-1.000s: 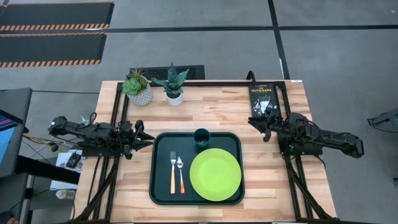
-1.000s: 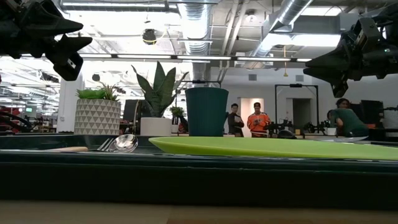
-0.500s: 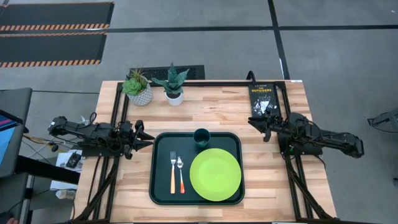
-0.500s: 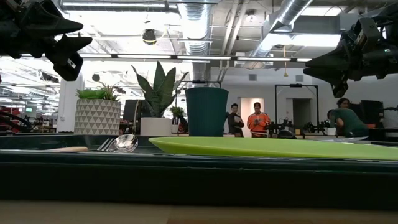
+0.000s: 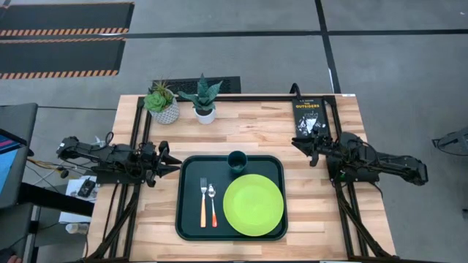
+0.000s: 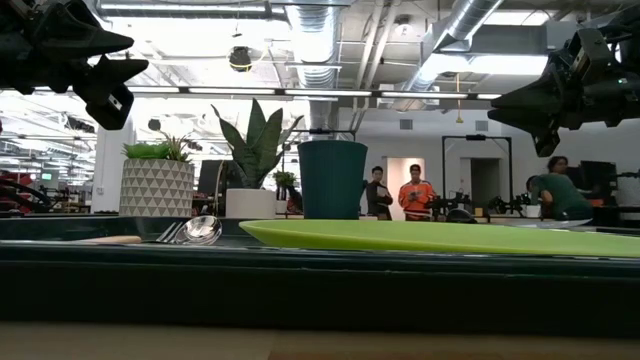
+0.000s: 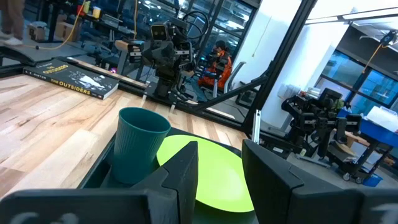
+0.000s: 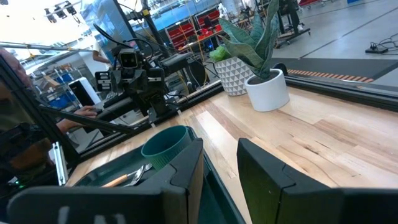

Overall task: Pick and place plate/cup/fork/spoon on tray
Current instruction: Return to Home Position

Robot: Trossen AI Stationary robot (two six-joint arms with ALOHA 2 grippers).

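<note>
The dark tray (image 5: 184, 219) lies at the table's middle front. On it rest the lime-green plate (image 5: 253, 205), the teal cup (image 5: 237, 161) standing upright at the tray's far edge, the orange-handled fork (image 5: 204, 203) and the red-orange-handled spoon (image 5: 213, 204), lying side by side left of the plate. My left gripper (image 5: 175, 164) hovers just left of the tray, open and empty (image 7: 219, 168). My right gripper (image 5: 298, 147) hovers right of the tray near the book, open and empty (image 8: 221, 168).
A black book (image 5: 307, 116) lies at the far right. Two potted plants, one in a patterned pot (image 5: 162, 104) and one in a white pot (image 5: 205, 102), stand at the table's far edge. People show in the room beyond (image 6: 413, 192).
</note>
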